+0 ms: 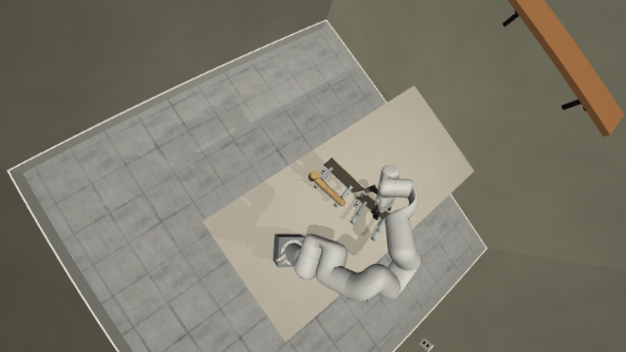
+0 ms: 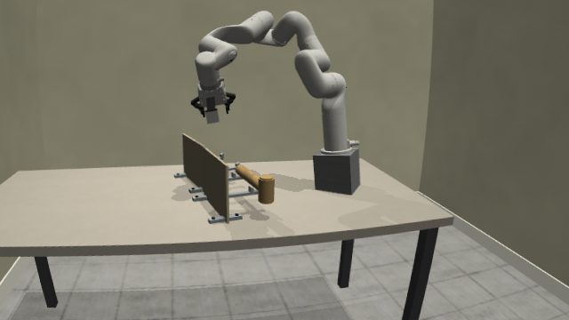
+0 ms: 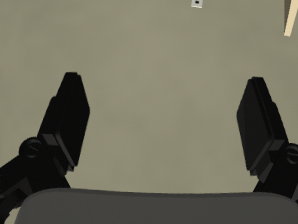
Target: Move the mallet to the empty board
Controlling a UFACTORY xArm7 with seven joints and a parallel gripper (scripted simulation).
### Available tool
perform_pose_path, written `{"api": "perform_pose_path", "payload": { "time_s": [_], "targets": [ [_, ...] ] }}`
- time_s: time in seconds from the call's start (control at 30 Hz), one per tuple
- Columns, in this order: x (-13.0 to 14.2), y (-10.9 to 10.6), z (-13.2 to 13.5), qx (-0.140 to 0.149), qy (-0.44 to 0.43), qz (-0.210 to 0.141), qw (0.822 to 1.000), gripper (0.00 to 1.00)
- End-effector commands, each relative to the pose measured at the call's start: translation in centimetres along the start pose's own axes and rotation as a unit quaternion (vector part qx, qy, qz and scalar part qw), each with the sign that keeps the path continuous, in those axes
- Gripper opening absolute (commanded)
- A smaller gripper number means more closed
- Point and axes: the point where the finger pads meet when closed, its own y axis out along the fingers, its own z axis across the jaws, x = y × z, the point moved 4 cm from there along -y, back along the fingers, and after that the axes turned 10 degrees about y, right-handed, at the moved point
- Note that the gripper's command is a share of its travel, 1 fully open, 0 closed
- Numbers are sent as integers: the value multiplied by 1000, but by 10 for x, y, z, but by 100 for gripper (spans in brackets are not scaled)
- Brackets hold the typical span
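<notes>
Olive-drab walls point(image 1: 489, 205) point(image 2: 111, 89) point(image 3: 160, 130) surround a pale tabletop point(image 1: 406, 132) point(image 2: 89, 213), on which the mallet point(image 1: 329, 189) point(image 2: 249, 176) lies across the arms of its own board point(image 1: 342, 170) point(image 2: 204, 178), its head point(image 1: 314, 175) point(image 2: 266, 190) just outside one of them. Beside it stand the empty arms point(image 1: 359, 213), partly under the robot in the top view. High over the boards, well apart from the mallet, the hand point(image 1: 375, 201) point(image 2: 215, 114) point(image 3: 164, 92) has its fingers spread wide with nothing between them. The step in hand looks to be the approach, before any grasp. Next, I judge, the hand should swing over the handle, point down, turn so its fingers straddle the wood near the balance point, and descend clear of pegs and board; a grip too far from the head could let it droop. No brand, label or writing can be read anywhere.
</notes>
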Motion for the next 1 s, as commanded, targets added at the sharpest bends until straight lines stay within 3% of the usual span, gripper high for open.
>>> {"api": "perform_pose_path", "payload": {
  "time_s": [0.0, 0.17, 0.23, 0.27, 0.4, 0.73, 0.8, 0.83, 0.97],
  "targets": [
    [8, 0, -9, -15, 74, 38, 996, 100],
    [14, 0, -19, -49, 166, 74, 982, 100],
    [14, 0, -19, -49, 166, 74, 982, 100],
    [18, -1, -24, -68, 217, 93, 969, 100],
    [21, -2, -29, -92, 275, 115, 950, 100],
    [32, -10, -42, -167, 436, 169, 868, 100],
    [32, -10, -42, -167, 436, 169, 868, 100],
    [35, -13, -45, -189, 478, 182, 838, 100],
    [38, -17, -47, -215, 523, 196, 801, 100]
  ]
}}
